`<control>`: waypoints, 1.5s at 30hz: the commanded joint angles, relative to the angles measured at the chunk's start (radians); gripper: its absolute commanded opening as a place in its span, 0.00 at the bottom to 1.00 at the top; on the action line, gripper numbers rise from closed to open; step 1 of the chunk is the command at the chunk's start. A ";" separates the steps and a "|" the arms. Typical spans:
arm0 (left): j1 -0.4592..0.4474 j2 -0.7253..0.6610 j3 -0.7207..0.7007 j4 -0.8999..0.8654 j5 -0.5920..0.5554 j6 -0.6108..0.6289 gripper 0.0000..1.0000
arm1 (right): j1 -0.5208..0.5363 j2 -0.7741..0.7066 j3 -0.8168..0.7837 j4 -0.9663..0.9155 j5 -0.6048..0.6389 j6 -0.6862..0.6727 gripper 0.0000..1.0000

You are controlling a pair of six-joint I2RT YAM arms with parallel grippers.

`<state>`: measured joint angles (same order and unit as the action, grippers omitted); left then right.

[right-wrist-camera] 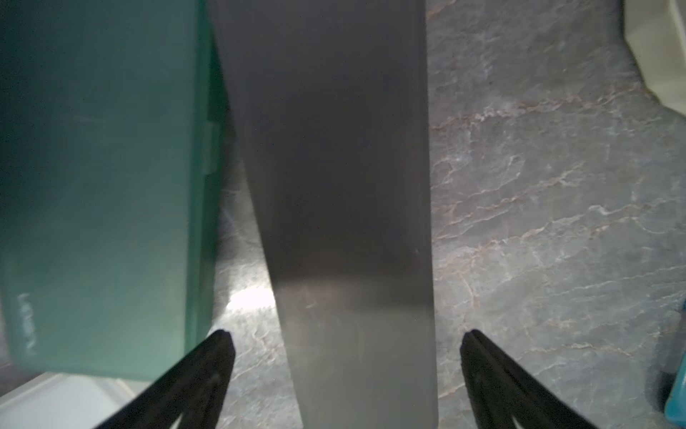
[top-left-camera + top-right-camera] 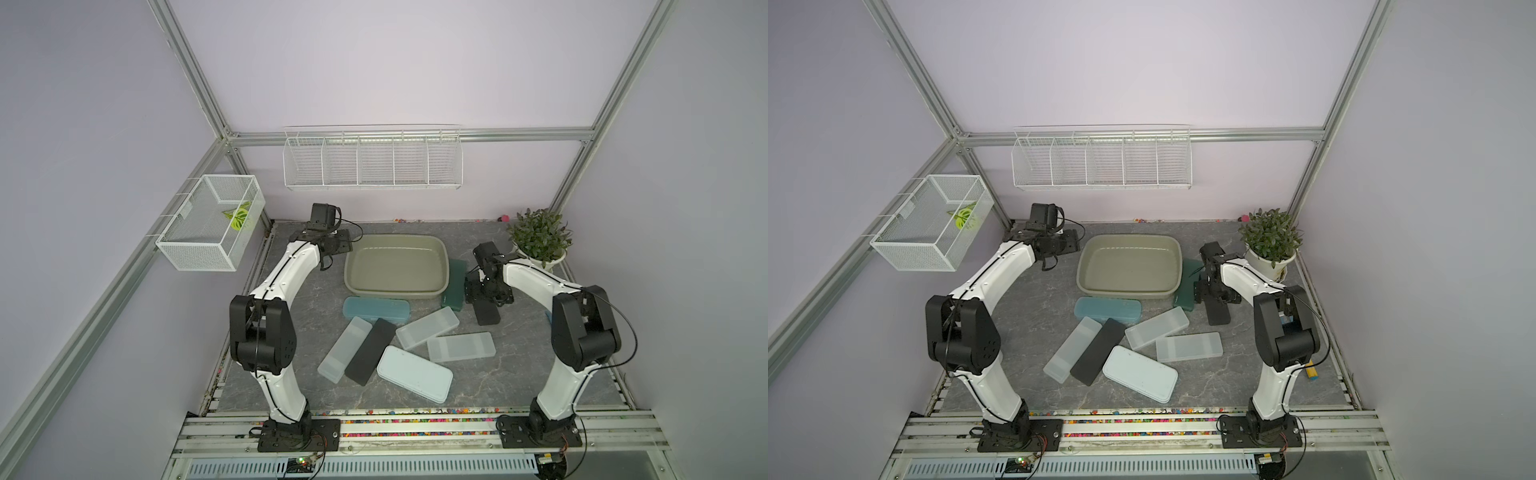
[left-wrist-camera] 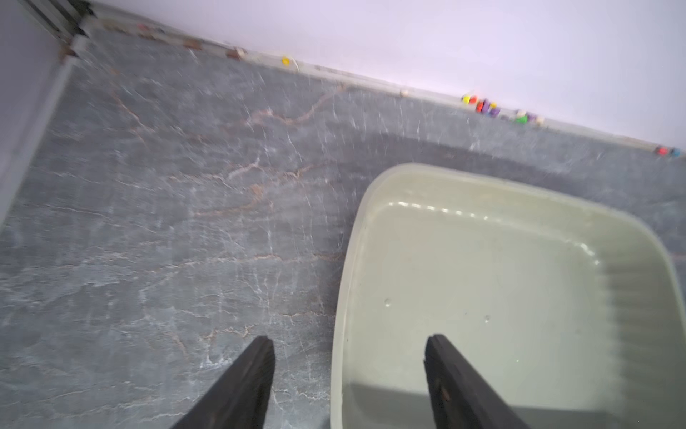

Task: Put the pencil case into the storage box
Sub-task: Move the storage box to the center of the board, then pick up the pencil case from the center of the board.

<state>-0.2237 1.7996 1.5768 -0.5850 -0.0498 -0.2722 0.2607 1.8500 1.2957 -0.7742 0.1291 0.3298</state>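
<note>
Pencil case (image 1: 352,185), black, lies untouched between wide-open jaws of right gripper (image 1: 347,334); left gripper (image 3: 349,338), open, empty, over storage box (image 3: 464,174) rim.

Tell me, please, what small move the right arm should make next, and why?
Probably close the right gripper on the flat dark grey plastic pencil case. Its open jaws straddle that case, with table showing on either side, and the shallow olive-khaki plastic storage box nearby holds nothing yet. It may need to settle slightly lower first; the height is hard to judge.
</note>
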 commanded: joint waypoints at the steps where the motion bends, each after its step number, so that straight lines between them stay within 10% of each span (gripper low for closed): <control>1: 0.004 -0.029 0.023 -0.057 -0.043 -0.022 0.69 | -0.024 0.047 0.022 -0.026 -0.015 -0.020 0.99; 8: 0.003 -0.073 0.005 -0.084 -0.056 -0.020 0.59 | -0.048 0.109 0.037 -0.017 -0.059 -0.012 0.93; 15: 0.007 -0.096 -0.002 -0.093 -0.074 0.000 0.55 | -0.049 0.076 0.031 -0.053 -0.024 0.020 0.54; 27: 0.017 -0.151 -0.038 -0.107 -0.182 -0.062 0.54 | 0.033 -0.189 0.201 -0.211 -0.058 0.088 0.48; 45: 0.017 -0.263 -0.172 -0.121 -0.177 -0.171 0.55 | 0.220 0.382 0.868 -0.229 -0.236 0.219 0.48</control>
<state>-0.2092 1.5791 1.4307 -0.6907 -0.2237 -0.4210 0.4801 2.1864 2.0995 -0.9802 -0.0750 0.5133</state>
